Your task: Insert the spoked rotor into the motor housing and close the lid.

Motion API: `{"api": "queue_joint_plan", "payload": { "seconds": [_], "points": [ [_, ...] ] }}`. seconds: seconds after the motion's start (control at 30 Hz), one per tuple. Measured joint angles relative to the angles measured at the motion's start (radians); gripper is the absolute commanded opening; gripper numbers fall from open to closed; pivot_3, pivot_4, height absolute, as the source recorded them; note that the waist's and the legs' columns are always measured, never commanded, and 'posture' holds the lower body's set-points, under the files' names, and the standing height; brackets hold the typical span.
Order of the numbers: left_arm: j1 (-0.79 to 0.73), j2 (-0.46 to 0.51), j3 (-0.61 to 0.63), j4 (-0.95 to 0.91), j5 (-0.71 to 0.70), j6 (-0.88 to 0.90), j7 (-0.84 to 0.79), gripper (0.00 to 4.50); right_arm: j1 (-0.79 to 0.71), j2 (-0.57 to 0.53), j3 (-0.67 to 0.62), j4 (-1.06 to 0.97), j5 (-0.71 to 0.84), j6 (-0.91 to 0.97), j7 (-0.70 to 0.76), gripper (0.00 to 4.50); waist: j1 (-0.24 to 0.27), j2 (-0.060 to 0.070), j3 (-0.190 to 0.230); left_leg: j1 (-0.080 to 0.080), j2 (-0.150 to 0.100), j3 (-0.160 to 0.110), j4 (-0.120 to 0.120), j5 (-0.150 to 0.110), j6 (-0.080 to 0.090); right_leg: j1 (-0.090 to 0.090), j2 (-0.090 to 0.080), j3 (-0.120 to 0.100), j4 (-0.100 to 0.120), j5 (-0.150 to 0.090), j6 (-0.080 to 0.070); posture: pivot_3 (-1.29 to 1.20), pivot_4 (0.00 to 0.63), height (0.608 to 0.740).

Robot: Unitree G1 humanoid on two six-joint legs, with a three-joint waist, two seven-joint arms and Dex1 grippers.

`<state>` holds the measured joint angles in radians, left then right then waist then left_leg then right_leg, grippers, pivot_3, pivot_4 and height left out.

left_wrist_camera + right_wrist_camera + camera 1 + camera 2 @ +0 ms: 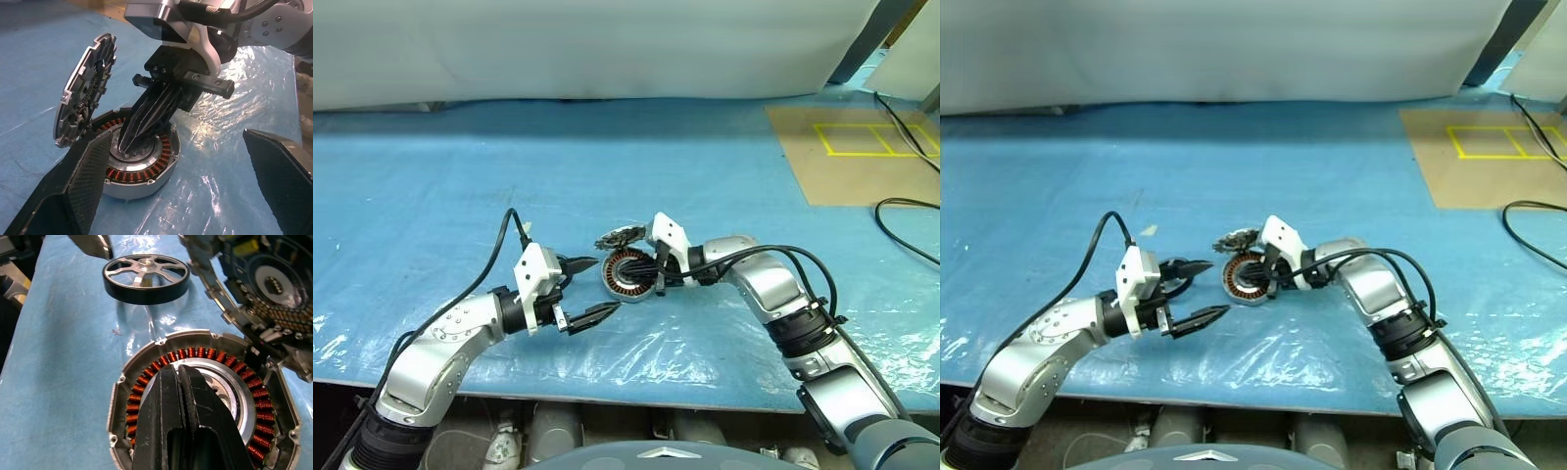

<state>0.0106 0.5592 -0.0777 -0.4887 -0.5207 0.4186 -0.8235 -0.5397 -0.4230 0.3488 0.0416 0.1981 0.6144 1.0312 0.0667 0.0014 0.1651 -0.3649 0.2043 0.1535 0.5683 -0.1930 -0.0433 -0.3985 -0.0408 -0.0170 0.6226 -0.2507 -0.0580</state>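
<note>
The motor housing (195, 396), a grey cup with copper windings around a silver centre, lies on the blue sheet. Its lid (83, 93) stands open, tilted up from the housing's edge with its ridged inner face showing. My right gripper (177, 369) is shut, empty, with its tips down on the housing's silver centre. The spoked rotor (145, 278), dark rim and silver spokes, lies flat on the sheet just left of the housing, by my left gripper. My left gripper (605, 285) is open beside the housing, holding nothing, its fingers (83, 186) wide apart and pointing at the housing.
A brown board (862, 152) with yellow tape lines sits at the back right, and black cables (906, 211) trail near it. A white panel (607, 49) closes the back. The table's front edge (607, 387) runs just beneath my arms. Crinkled clear film covers the near sheet.
</note>
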Motion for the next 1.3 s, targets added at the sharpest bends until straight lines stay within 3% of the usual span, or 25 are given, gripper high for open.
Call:
{"api": "queue_joint_plan", "payload": {
  "seconds": [0.47, 0.67, 0.8, 1.07, 1.3],
  "points": [
    [0.013, -0.004, 0.000, 0.076, 0.019, -0.073, -0.048, 4.50, 0.044, -0.014, 0.019, 0.003, -0.011, -0.072, 0.014, 0.05, 0.001, 0.000, -0.001, 0.015, 0.000, 0.000, -0.001, 0.000, 0.000, 0.013, -0.001, 0.000, -0.002, 0.000, 0.000, 0.00, 0.150, 0.740],
    [0.003, -0.016, -0.001, 0.118, 0.034, -0.110, -0.066, 4.50, 0.001, 0.050, -0.098, 0.002, 0.167, 0.182, 0.009, 0.05, 0.001, 0.000, 0.000, 0.009, 0.000, 0.000, -0.002, 0.000, 0.000, 0.007, 0.000, 0.001, -0.001, 0.000, 0.000, 0.00, 0.150, 0.740],
    [0.003, -0.017, -0.001, 0.135, 0.039, -0.125, -0.072, 4.50, -0.075, 0.050, -0.171, -0.027, 0.218, 0.230, -0.005, 0.05, 0.001, 0.000, -0.001, 0.003, 0.000, 0.000, -0.002, 0.000, 0.000, 0.003, 0.000, 0.000, -0.001, 0.000, 0.000, 0.00, 0.150, 0.740],
    [0.006, -0.018, -0.001, 0.125, 0.038, -0.126, -0.071, 4.50, -0.004, 0.024, -0.061, -0.020, 0.148, 0.161, -0.023, 0.05, 0.001, 0.000, -0.001, -0.002, 0.000, 0.000, -0.003, 0.000, 0.000, -0.001, 0.000, -0.002, -0.001, 0.002, 0.004, 0.00, 0.150, 0.740],
    [0.013, -0.018, -0.001, 0.091, 0.035, -0.103, -0.056, 4.50, -0.002, 0.024, -0.042, 0.014, 0.112, 0.107, -0.035, 0.05, 0.000, 0.000, -0.001, -0.001, 0.000, 0.000, 0.000, 0.000, 0.000, -0.001, 0.000, -0.001, 0.000, 0.000, 0.000, 0.00, 0.150, 0.740]
  ]
}}
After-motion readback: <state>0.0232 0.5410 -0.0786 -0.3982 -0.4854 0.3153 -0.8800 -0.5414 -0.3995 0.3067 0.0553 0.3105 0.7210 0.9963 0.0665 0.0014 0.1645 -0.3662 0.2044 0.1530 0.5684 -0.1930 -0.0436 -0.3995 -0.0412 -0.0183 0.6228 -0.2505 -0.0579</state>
